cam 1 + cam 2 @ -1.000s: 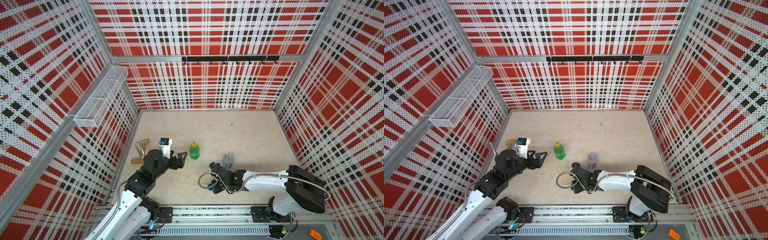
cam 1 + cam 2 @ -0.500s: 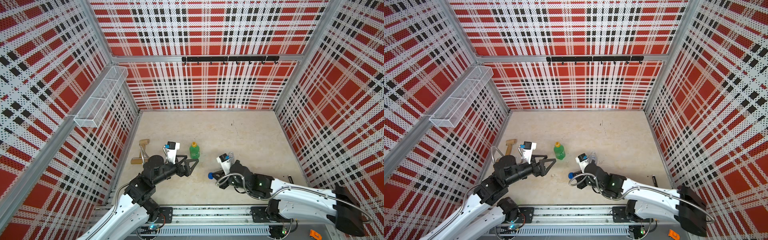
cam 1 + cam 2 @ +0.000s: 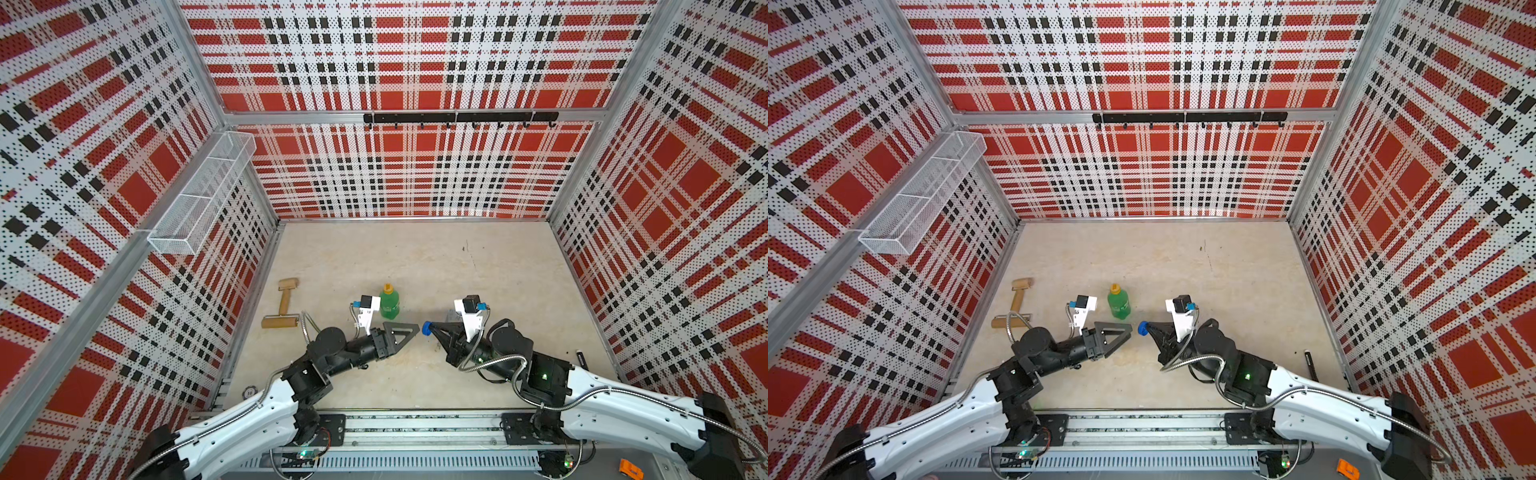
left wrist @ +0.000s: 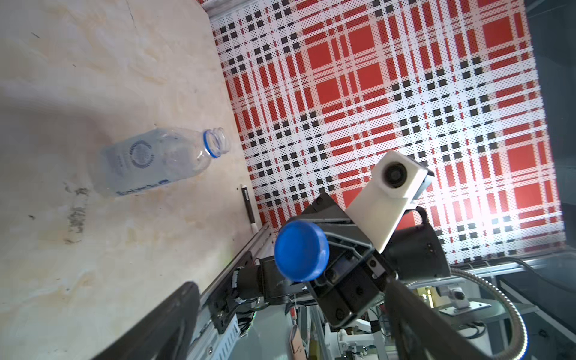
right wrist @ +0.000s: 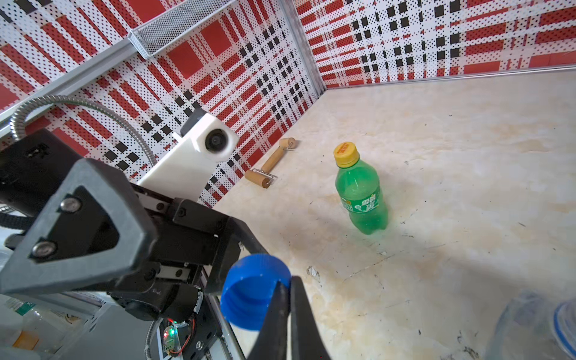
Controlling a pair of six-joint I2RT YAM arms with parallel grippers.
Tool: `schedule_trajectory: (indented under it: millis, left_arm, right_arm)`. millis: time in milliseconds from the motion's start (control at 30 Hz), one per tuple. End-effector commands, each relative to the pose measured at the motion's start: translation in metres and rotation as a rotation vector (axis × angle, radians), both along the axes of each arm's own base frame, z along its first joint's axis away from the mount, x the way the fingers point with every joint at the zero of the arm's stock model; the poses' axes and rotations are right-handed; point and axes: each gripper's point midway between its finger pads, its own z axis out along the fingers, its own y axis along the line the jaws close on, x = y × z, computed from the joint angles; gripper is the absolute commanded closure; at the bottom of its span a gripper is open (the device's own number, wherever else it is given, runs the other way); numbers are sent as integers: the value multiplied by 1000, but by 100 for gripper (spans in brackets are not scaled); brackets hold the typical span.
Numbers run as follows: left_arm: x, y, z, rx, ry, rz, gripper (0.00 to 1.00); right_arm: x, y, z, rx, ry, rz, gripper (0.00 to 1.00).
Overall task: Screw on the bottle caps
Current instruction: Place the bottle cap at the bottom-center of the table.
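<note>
Near the green bottle [image 3: 389, 303], right gripper [image 3: 432, 328] clenched the blue cap [image 3: 426, 328], facing the left gripper [image 3: 411, 332], jaws released

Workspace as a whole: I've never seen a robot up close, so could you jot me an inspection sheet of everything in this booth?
Surface: beige tabletop, scuffed and stained in places.
Job's things: green bottle upright with the yellow cap on it; clear bottle uncapped; blue cap held in the air.
Clutter: wooden roller, dark chip, black pen.
Grippers: right gripper shut on the blue cap; left gripper open, empty, facing it.
Cables: metal-sheathed hoses looping along both arms.
Surroundings: red plaid walls, wire basket, black hook rail.
</note>
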Motion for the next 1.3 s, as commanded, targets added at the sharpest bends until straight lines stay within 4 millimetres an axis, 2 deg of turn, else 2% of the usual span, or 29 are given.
schedule_trajectory:
  millis: [0,133,333,400,467,700,933,1033,1267]
  left_arm:
    - [1,1,23,-141,7,9,9]
    - [3,-2,18,-170,31,-2,14]
    - [3,-5,25,-200,22,-19,22]
    - [2,-7,25,-206,24,-28,29]
    - [2,-8,24,-215,33,-38,32]
    - [5,-6,12,-206,71,-28,32]
    - [4,-12,10,-200,90,-54,41]
    - [5,-13,9,-210,98,-58,42]
    - [7,-10,7,-217,105,-51,53]
  right_arm:
    - [1,2,16,63,-59,0,100]
    - [-1,5,19,86,-67,17,100]
    - [-5,12,16,121,-65,51,100]
    - [-6,15,17,128,-65,61,100]
    - [-6,17,16,126,-64,62,100]
    - [-7,16,18,139,-72,58,100]
    - [-7,19,16,142,-67,63,100]
    - [-7,20,15,136,-68,67,100]
    - [-7,23,13,130,-66,70,100]
